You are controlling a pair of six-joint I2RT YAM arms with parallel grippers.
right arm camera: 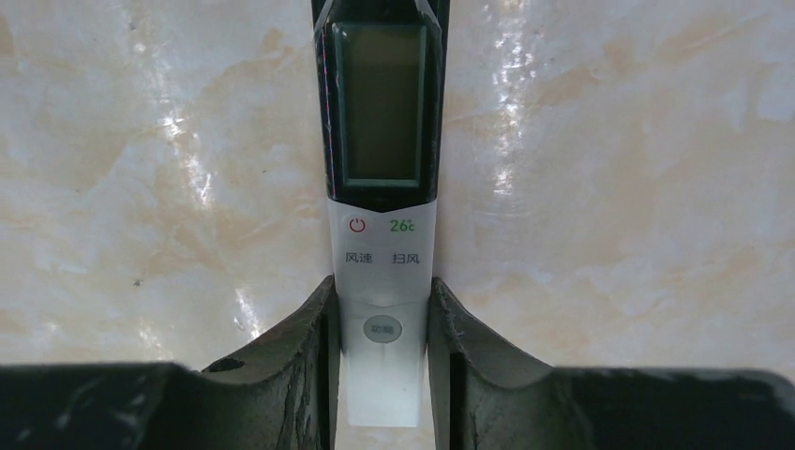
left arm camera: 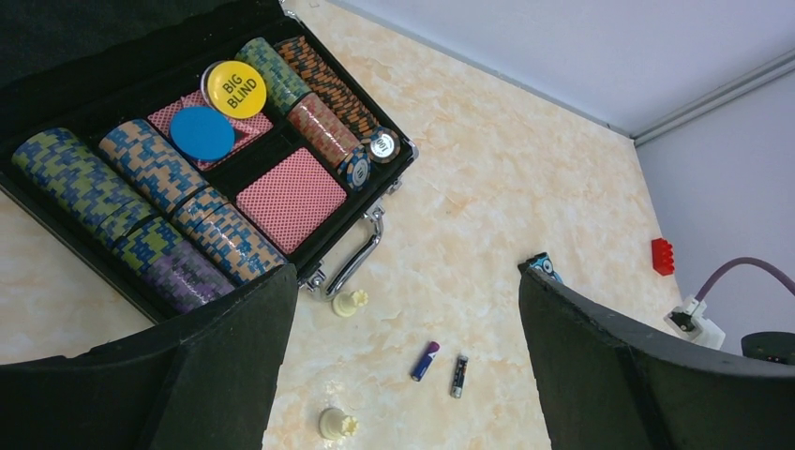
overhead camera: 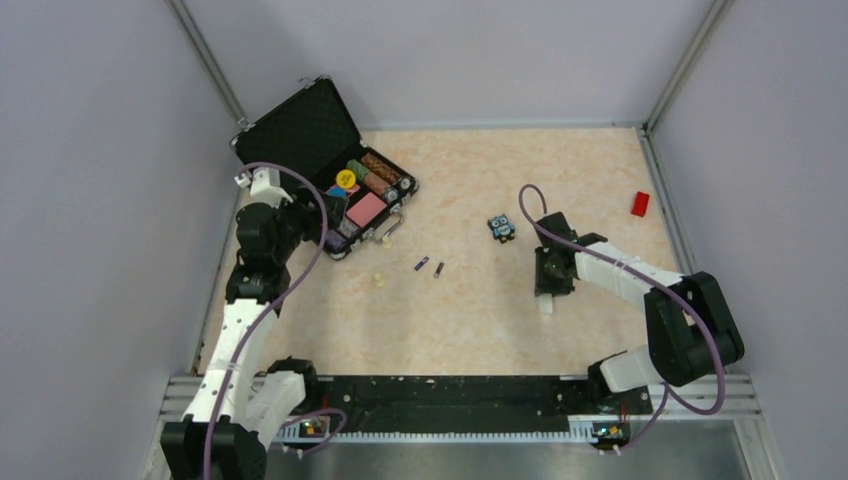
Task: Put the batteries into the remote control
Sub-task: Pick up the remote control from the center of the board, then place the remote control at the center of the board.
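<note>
Two batteries [overhead camera: 421,265] lie loose; right pincer [right arm camera: 382,295] clamps the remote [right arm camera: 382,244] near its end, so lifting may swing it; left pincer [left arm camera: 403,279] gapes.

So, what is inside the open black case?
Rows of striped poker chips, a red-backed card deck, a yellow BIG BLIND disc and a blue disc. One finger of the left claw covers the near corner of the case, so anything there is hidden.
</note>
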